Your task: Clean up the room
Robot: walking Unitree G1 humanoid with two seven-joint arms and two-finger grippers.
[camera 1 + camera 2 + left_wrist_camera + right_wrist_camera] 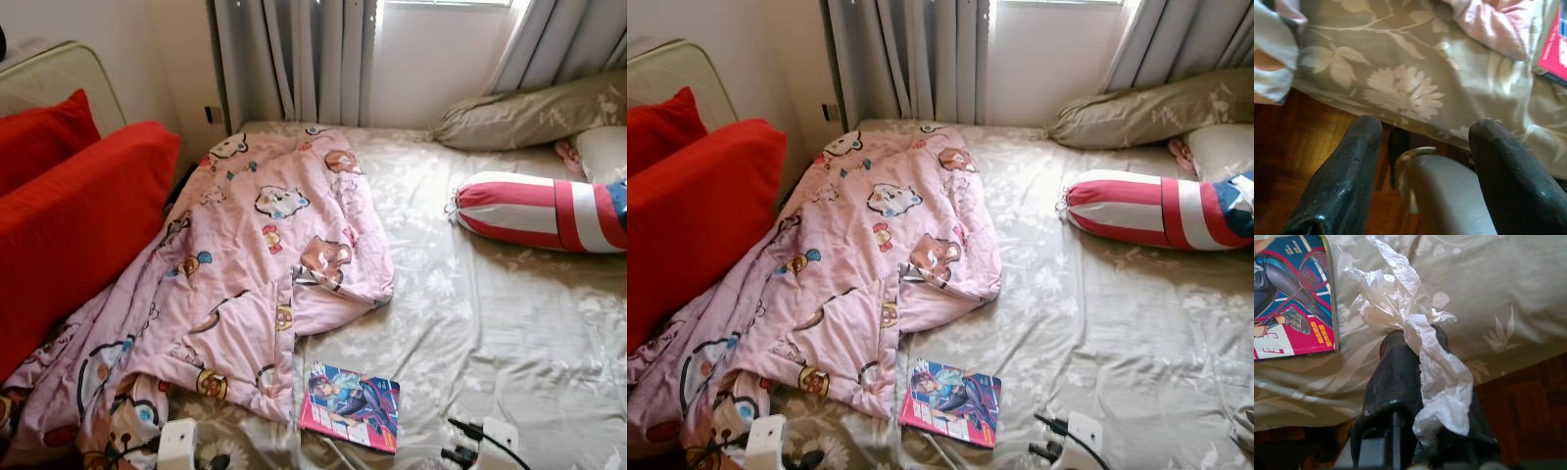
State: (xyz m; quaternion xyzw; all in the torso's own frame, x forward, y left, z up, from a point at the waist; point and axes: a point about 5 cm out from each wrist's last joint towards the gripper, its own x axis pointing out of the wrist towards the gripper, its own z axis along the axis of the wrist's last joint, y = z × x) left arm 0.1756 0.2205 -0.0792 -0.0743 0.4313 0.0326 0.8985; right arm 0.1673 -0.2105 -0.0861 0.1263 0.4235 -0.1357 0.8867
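Observation:
My right gripper (1415,335) is shut on a crumpled white tissue (1400,298), which trails back over its fingers above the bed's near edge. A colourful magazine (351,406) lies flat on the sheet close to that edge, just beside the right gripper. A rumpled pink cartoon blanket (245,264) sprawls over the left half of the bed. My left gripper (1425,127) is open with nothing held, hanging over the bed's edge and the wooden floor (1298,161). Both wrists (176,446) (490,441) show at the bottom of the head views.
The bed (509,323) has a grey-green floral sheet. Red cushions (78,215) lean at the left. A red and white striped bolster (529,211) and pillows (529,113) lie at the far right. Grey curtains (294,59) hang behind the bed.

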